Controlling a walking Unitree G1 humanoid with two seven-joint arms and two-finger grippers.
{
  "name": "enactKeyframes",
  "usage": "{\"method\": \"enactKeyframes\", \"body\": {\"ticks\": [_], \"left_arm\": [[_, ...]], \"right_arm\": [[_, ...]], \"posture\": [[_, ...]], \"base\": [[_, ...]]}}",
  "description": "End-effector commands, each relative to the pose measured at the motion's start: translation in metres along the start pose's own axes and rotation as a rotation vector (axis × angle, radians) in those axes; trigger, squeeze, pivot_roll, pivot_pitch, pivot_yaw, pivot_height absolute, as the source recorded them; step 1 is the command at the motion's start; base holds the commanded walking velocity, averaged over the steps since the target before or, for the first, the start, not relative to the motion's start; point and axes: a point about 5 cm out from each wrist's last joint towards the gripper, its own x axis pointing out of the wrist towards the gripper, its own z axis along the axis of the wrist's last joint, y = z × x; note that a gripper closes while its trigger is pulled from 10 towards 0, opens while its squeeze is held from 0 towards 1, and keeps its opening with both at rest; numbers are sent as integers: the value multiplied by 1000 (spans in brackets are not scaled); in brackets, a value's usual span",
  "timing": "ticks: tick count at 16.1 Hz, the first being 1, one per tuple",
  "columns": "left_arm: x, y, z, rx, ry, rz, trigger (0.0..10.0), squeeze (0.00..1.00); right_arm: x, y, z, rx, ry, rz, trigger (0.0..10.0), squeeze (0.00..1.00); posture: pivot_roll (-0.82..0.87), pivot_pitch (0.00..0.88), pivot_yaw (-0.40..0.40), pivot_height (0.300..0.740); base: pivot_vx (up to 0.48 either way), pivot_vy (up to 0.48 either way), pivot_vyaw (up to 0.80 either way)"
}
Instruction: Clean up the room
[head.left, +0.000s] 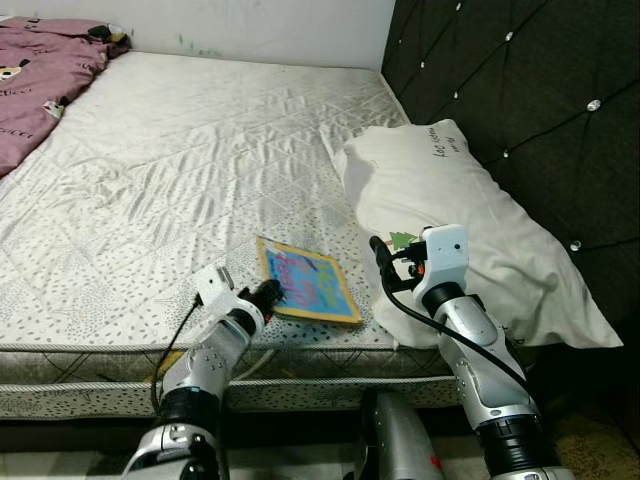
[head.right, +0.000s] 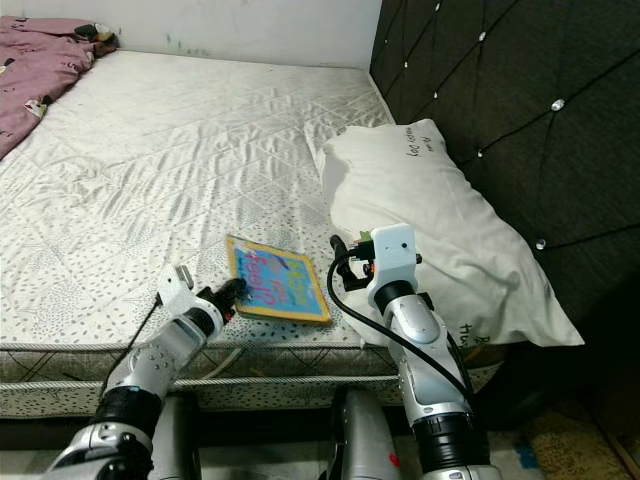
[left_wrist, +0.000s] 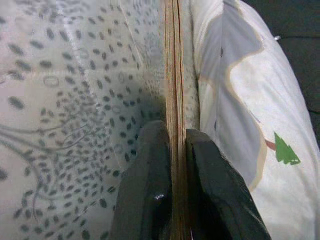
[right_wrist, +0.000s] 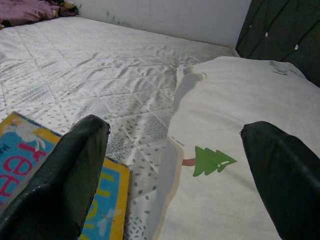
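Stereo head views and two wrist views of a bed scene. A thin picture book (head.left: 308, 281) with a yellow border and a blue cover is held tilted over the quilted white mattress (head.left: 190, 160), near the mattress's front edge and just beside the lower corner of a white pillow (head.left: 470, 230). The left claw (head.left: 268, 292) reaches from below the front edge and is closed on the book's near left corner; in the left wrist view its two black fingers (left_wrist: 150, 190) press against either side of the book's edge, seen end-on as a narrow orange-brown strip (left_wrist: 175, 100). The right claw (head.left: 385, 262) is raised over the pillow's near corner, to the right of the book, and touches nothing; in the right wrist view its fingers (right_wrist: 65, 180) stand wide apart, with the pillow's small green tree print (right_wrist: 210, 161) between them and the book's yellow corner (right_wrist: 107, 195) beside the one finger. The pillow rests against a dark tufted headboard (head.left: 520, 90) on the robot's right. A crumpled mauve blanket (head.left: 40, 70) lies at the far left corner of the mattress, well apart from the book, against a pale wall (head.left: 250, 25).
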Motion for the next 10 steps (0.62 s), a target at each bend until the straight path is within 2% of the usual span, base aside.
{"method": "enactKeyframes", "body": {"ticks": [1, 3, 6, 10], "left_arm": [[5, -8, 2, 28, 12, -40, 10000, 0], [7, -5, 2, 54, 51, -35, 10000, 0], [11, -11, 4, 55, 62, -74, 10000, 0], [15, -16, 9, 87, 40, -85, 10000, 0]], "right_arm": [[0, -2, 2, -14, -1, -1, 10000, 0], [0, -2, 3, -15, -2, 0, 10000, 0], [-1, -4, 3, -21, -3, -2, 10000, 0], [-1, -5, 4, -24, -5, -7, 10000, 0]], "posture": [[-62, 0, -111, 538], [-65, 0, -112, 538], [-71, 0, -111, 538], [-80, 0, -109, 538]], "base": [[0, 0, 0], [0, 0, 0], [0, 0, 0], [0, 0, 0]]}}
